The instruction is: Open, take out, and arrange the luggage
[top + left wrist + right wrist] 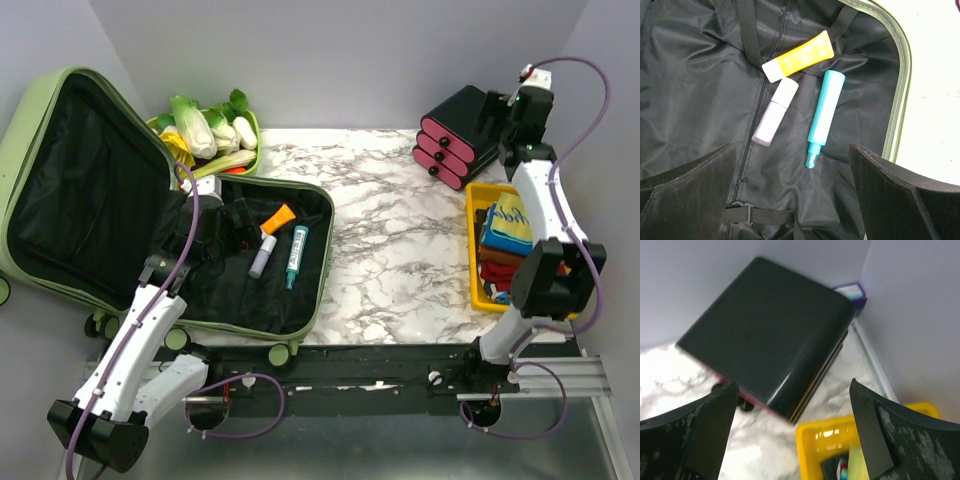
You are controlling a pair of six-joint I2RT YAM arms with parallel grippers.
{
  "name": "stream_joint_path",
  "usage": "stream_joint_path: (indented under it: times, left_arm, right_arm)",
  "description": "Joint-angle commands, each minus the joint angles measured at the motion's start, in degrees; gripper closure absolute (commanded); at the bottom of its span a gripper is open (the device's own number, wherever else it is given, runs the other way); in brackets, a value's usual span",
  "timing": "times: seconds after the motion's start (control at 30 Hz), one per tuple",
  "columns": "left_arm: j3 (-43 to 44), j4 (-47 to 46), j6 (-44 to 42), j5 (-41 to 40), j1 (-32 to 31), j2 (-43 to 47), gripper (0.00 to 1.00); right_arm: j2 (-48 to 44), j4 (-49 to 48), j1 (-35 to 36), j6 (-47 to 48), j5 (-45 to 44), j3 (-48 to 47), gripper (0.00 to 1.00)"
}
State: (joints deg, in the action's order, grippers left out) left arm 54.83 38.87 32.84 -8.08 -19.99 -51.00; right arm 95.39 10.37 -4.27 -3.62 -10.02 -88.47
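Observation:
The luggage point(90, 190), a pale sage-green hard-shell suitcase, lies open at the left with its lid leaning back and its black lining showing. On the lining of the base lie an orange tube point(799, 56), a lavender bottle point(775, 120) and a teal spray bottle point(824, 115). My left gripper point(792, 150) hovers open over the base, just short of these three items, with nothing between its fingers. The suitcase's green rim point(900, 90) runs down the right side of that view. My right gripper point(792, 385) stands open and empty at the far right, above the gap between the black box and the yellow tray.
A green basket of toy vegetables point(215, 130) sits behind the suitcase. A black drawer box with pink fronts point(455, 125) stands at the back right. In front of it is a yellow tray point(472, 250) holding folded cloths point(508, 225). Grey walls enclose the marble table point(390, 250).

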Motion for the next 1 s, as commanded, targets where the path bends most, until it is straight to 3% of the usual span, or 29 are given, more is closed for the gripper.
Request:
stream_joint_path:
  times: [0.0, 0.1, 0.3, 0.53, 0.77, 0.97]
  left_arm:
    - [-1.0, -0.4, 1.8, -2.6, 0.2, 0.8, 0.01]
    - [-0.5, 0.2, 2.2, -3.4, 0.2, -0.1, 0.01]
    - [-0.4, 0.8, 3.5, -4.2, 0.2, -0.6, 0.01]
    - [-0.4, 1.4, 3.5, -4.9, 0.2, -1.2, 0.01]
    - [-0.2, 1.8, 4.0, -5.6, 0.2, -1.2, 0.01]
    - [-0.7, 2.0, 4.2, -5.8, 0.2, 1.3, 0.01]
  right_arm:
    - [11.4, 2.9, -3.3, -0.4, 4.5, -13.6, 0.0]
    - [17.9, 3.4, -4.8, 0.6, 4.2, -22.8, 0.0]
    - [32.7, 5.7, -9.2, -4.3, 16.6, -40.3, 0.0]
    - [43.5, -1.5, -9.7, 0.7, 20.8, -51.2, 0.0]
    - [42.1, -0.4, -10.2, 0.6, 26.1, -46.5, 0.0]
    - [41.7, 9.8, -11.1, 2.7, 31.2, -45.8, 0.01]
